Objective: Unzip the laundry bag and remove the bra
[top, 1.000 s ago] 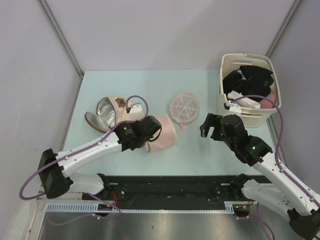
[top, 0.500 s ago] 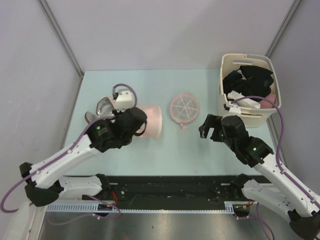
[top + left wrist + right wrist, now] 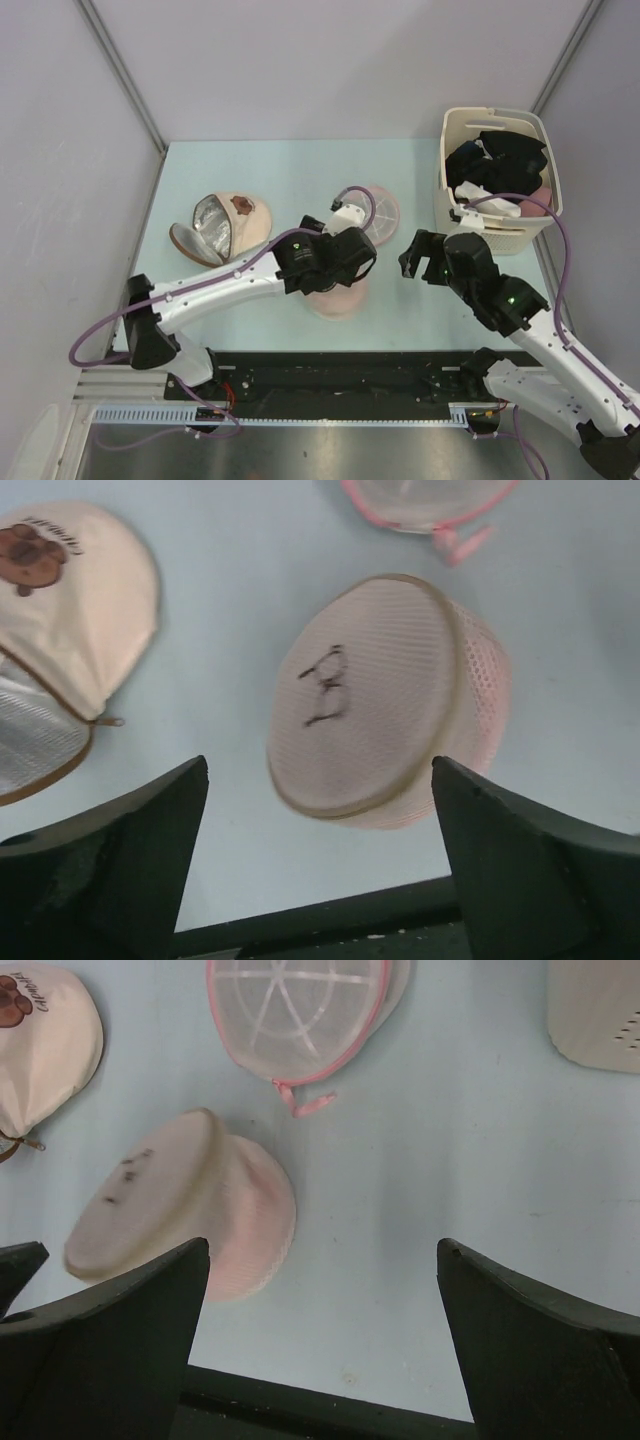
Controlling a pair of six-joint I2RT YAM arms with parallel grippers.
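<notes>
The laundry bag [image 3: 385, 705], a pale pink-cream mesh drum, lies on the table with a domed end bearing a dark mark facing up. It looks blurred in the right wrist view [image 3: 180, 1205]. From above, only its pink edge [image 3: 338, 299] peeks out under my left gripper [image 3: 335, 275]. That gripper [image 3: 320, 860] hovers over the bag with jaws wide open, holding nothing. My right gripper [image 3: 418, 252] stands open to the bag's right, with bare table between its fingers [image 3: 120, 1340]. The bra is out of view.
A flat pink disc with white spokes [image 3: 372, 212] lies behind the bag. A beige dome with a brown patch and silver lining [image 3: 220, 225] sits at the left. A cream basket [image 3: 495, 112] of black and white clothes stands at the back right.
My left gripper swung left with the bag, then came back to the middle and opened, letting the bag go onto the table. The right arm has not moved.
</notes>
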